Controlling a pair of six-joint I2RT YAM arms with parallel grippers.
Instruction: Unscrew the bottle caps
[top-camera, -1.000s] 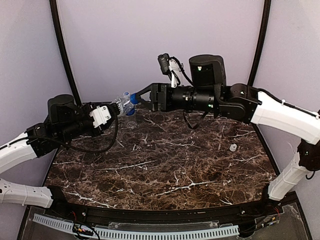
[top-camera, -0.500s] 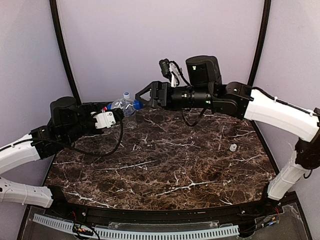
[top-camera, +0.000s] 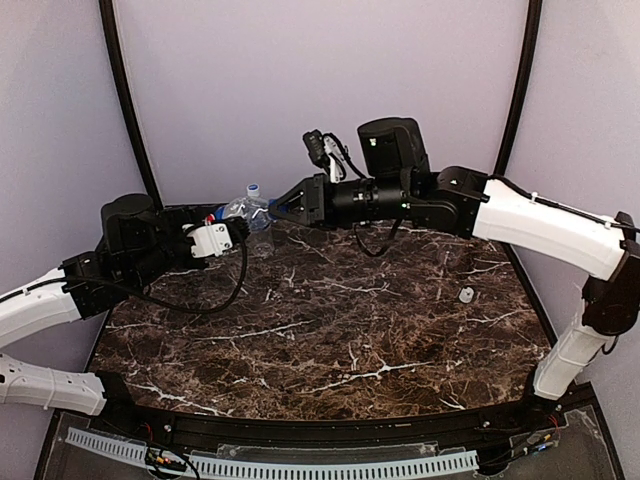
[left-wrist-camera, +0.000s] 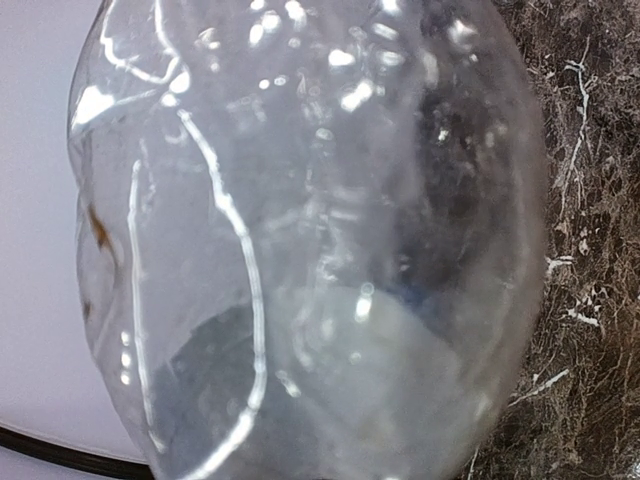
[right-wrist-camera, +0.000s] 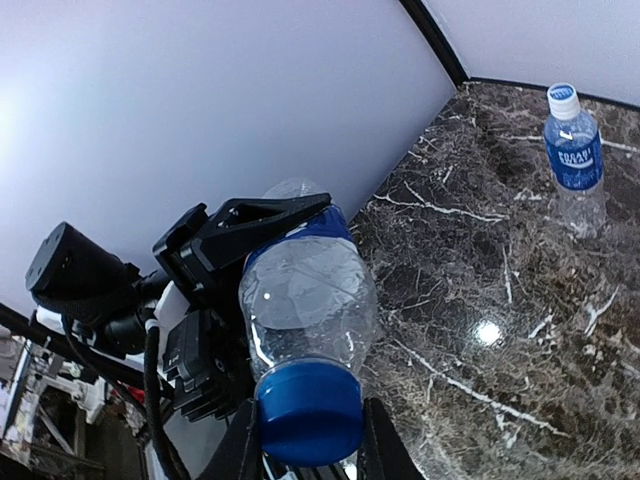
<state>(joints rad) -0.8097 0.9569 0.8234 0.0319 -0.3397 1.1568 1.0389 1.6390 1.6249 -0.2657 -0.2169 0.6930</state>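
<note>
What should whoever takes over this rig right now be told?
The left pincer is shut on the clear bottle, held sideways above the table.
The right pincer is shut on its blue cap, which sits on the neck.
The blue-label bottle stands at the back, white cap on.
Done: one loose white cap lies at the right; its bottle is out of view.
Left: twist off the blue cap, then the white one.
</note>
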